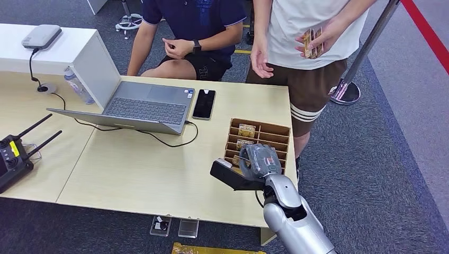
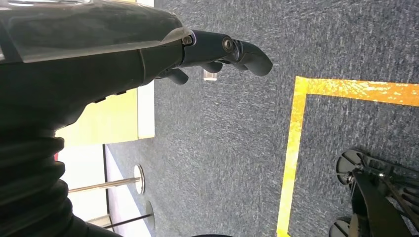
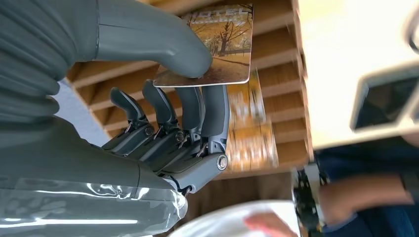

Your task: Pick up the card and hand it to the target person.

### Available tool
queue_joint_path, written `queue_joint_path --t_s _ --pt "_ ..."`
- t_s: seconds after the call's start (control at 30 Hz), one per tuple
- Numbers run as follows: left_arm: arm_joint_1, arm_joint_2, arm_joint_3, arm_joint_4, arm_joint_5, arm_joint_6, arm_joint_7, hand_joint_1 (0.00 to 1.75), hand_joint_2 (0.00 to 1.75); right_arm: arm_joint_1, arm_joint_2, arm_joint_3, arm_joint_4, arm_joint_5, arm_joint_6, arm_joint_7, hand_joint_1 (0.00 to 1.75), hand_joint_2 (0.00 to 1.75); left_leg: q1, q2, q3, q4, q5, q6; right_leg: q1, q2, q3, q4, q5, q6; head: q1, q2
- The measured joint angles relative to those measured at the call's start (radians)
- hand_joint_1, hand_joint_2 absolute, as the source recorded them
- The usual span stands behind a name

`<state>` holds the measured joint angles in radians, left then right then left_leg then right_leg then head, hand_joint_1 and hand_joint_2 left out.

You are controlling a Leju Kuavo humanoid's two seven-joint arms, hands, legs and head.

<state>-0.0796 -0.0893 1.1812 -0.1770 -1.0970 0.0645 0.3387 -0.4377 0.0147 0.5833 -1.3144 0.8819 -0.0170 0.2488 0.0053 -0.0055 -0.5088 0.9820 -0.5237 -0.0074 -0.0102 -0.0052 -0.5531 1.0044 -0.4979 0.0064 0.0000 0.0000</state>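
A: How is the card held?

B: It is pinched between the thick thumb and the fingers of the right hand, directly over the wooden card rack at the desk's right edge — a hotel card with a tree scene, going by its print. The pinch is judged to be taken at one end so that the other end is left free for a person to take.

A: What is kept in the rack?

B: More cards are seen standing in its slotted rows, two or three near the far end; an exact count cannot be made.

A: And the left hand?

B: It is hung over the carpet with fingers curled in, and nothing is held.

A: Who is the card meant for?

B: That cannot be told for certain — the standing person beside the desk's far right corner, with one palm open and cards already held, is judged likelier.
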Motion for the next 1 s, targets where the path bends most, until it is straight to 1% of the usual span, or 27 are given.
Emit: queue_joint_path --t_s 0.13,0.2,0.33,0.43,0.6,0.7,0.87,1.0 --pt "0.005 0.0 -0.004 0.003 -0.006 0.014 -0.005 0.0 1.75 -0.024 -0.028 -0.008 -0.096 -0.006 -0.022 -0.013 1.52 1.75 0.0 0.0 0.0 0.0 0.0 0.0 0.0 0.0 -0.001 0.0 0.0 0.0 0.0 0.0" --pt "0.006 0.002 -0.006 0.005 -0.008 0.013 -0.009 0.0 1.75 -0.037 -0.032 -0.011 -0.123 -0.008 -0.029 -0.02 1.52 1.75 0.0 0.0 -0.001 0.001 0.0 0.0 0.0 0.0 -0.001 0.001 0.0 0.0 0.0 0.0" --pt "0.007 0.004 -0.011 0.005 -0.014 0.01 -0.011 0.0 1.75 -0.075 -0.016 -0.011 -0.144 -0.007 -0.042 -0.031 1.52 1.75 0.0 0.001 -0.001 0.001 0.0 0.0 0.0 0.001 -0.001 0.002 0.0 0.0 0.0 0.0" --pt "0.004 0.005 -0.02 0.006 -0.023 0.008 -0.013 0.0 1.75 -0.113 0.007 -0.014 -0.129 -0.008 -0.07 -0.046 1.52 1.75 0.0 0.002 0.0 0.001 0.0 0.0 0.0 0.002 -0.001 0.002 0.0 0.0 0.0 0.0" --pt "-0.005 0.007 -0.024 0.003 -0.031 -0.01 -0.006 0.0 1.75 -0.216 0.056 -0.013 0.016 -0.003 -0.155 -0.101 1.52 1.75 0.0 0.004 0.0 0.0 0.0 0.0 0.0 0.004 -0.002 0.001 0.001 -0.001 0.0 0.0" --pt "-0.009 0.005 -0.022 0.003 -0.03 -0.006 -0.003 0.0 1.75 -0.249 0.084 -0.011 0.102 0.006 -0.203 -0.135 1.52 1.75 0.0 0.004 0.001 0.0 0.0 0.0 0.0 0.004 -0.001 0.001 0.001 -0.001 0.0 0.0" --pt "-0.01 0.002 -0.013 0.007 -0.022 -0.004 -0.007 0.0 1.75 -0.266 0.123 -0.001 0.217 0.029 -0.282 -0.174 1.52 1.75 0.0 0.003 0.002 -0.001 0.0 0.0 0.0 0.003 0.001 0.001 0.001 0.0 0.0 0.0" --pt "-0.01 0.001 -0.01 0.008 -0.019 -0.01 -0.012 0.0 1.75 -0.263 0.139 0.013 0.273 0.04 -0.31 -0.193 1.52 1.75 0.0 0.003 0.002 -0.001 0.001 0.0 0.0 0.003 0.001 0.0 0.001 0.0 0.0 0.0"
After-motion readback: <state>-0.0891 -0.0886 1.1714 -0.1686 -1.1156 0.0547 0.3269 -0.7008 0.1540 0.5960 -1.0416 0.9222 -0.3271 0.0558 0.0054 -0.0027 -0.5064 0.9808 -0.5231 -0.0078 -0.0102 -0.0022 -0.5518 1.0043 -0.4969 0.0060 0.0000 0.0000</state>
